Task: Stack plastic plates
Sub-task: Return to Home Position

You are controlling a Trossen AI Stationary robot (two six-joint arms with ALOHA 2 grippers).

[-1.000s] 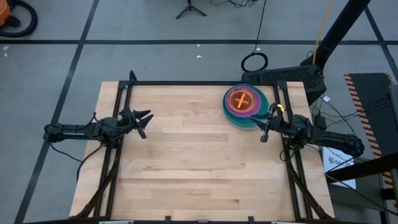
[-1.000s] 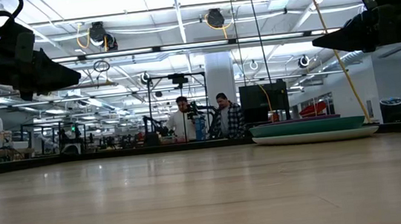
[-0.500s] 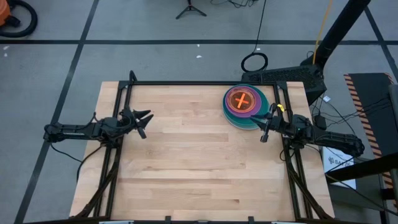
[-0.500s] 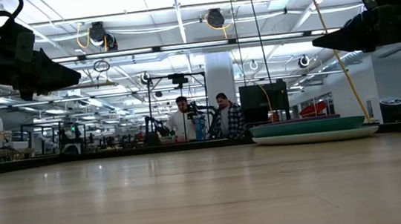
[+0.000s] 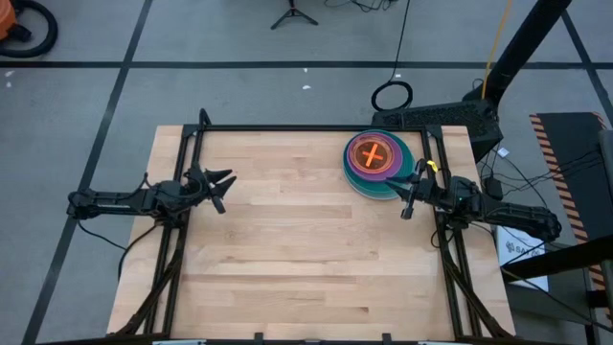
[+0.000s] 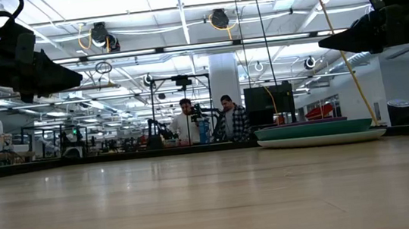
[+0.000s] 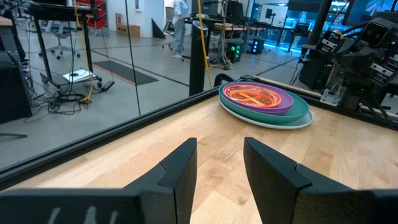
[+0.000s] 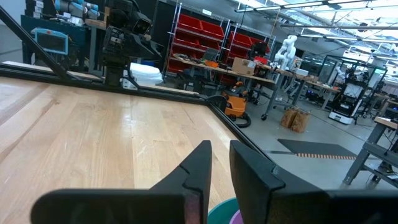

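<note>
Counter (image 5: 306,249): pale wood top with a black rail along its edges. Plastic plates (image 5: 378,165): all in one stack at the far right corner of the counter, set just inside the rail. Top of stack: orange plate (image 5: 372,152), small, lying inside a purple plate (image 7: 281,102); beneath them a dark green plate (image 7: 300,112) with a wider rim; at the bottom a pale plate (image 7: 273,123) flat on the wood. The plates between these cannot be told apart. From counter level the stack (image 6: 320,131) reads as a low green band on a pale base. Left gripper (image 5: 225,192): at the left edge of the counter, raised above the wood, well apart from the stack, fingers spread with a clear gap, holding nothing. Right gripper (image 5: 407,196): at the right edge, just beside the near rim of the stack and not touching it, raised above the wood, fingers (image 8: 198,168) parted by a narrow gap, holding nothing. Room beyond the far edge: two people (image 6: 207,122) standing at a workbench.
</note>
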